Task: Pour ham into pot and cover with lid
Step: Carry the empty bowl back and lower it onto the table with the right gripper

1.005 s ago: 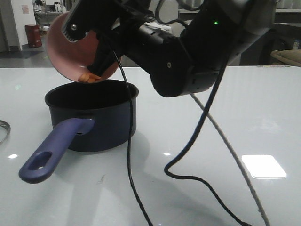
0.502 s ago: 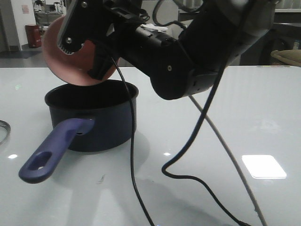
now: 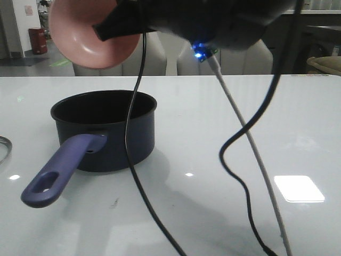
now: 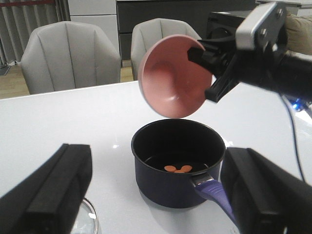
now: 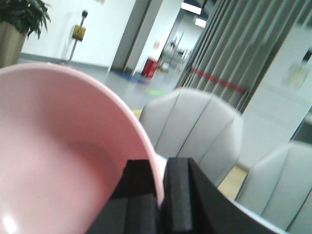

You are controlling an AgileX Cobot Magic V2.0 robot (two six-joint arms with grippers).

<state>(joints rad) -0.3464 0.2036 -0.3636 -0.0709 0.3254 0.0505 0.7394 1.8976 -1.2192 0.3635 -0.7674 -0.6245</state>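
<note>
A glossy white table [image 3: 229, 117] is being shown in front of pale grey padded chairs [image 4: 70, 56], with a corridor, a potted plant and a red bin being glimpsed behind in the right wrist view. The pot [image 3: 104, 130] is standing upright on the table at the left of the front view, its long blue-purple handle [image 3: 61, 170] being pointed toward the camera and to the left. The ham [image 4: 178, 168] is being seen in the left wrist view as a few small orange pieces lying together on the dark floor of the pot. Above the pot and apart from it, a pink bowl [image 3: 88, 34] is being held tipped on its side, its hollow being turned toward the front camera and showing nothing inside. The bowl's rim is being pinched by the right gripper [image 5: 158, 195], one black finger being pressed against the inside of the wall and the other against the outside. The left gripper [image 4: 156, 195] is being held spread wide near the table, its two dark fingers [image 4: 48, 190] appearing at either side of the pot in its own view and touching nothing. An edge of the lid [image 4: 90, 222], clear with a thin metal rim, is lying flat on the table beside the pot, mostly being hidden behind a finger. Black and grey cables [image 3: 240, 160] are hanging from the right arm and trailing across the table.
</note>
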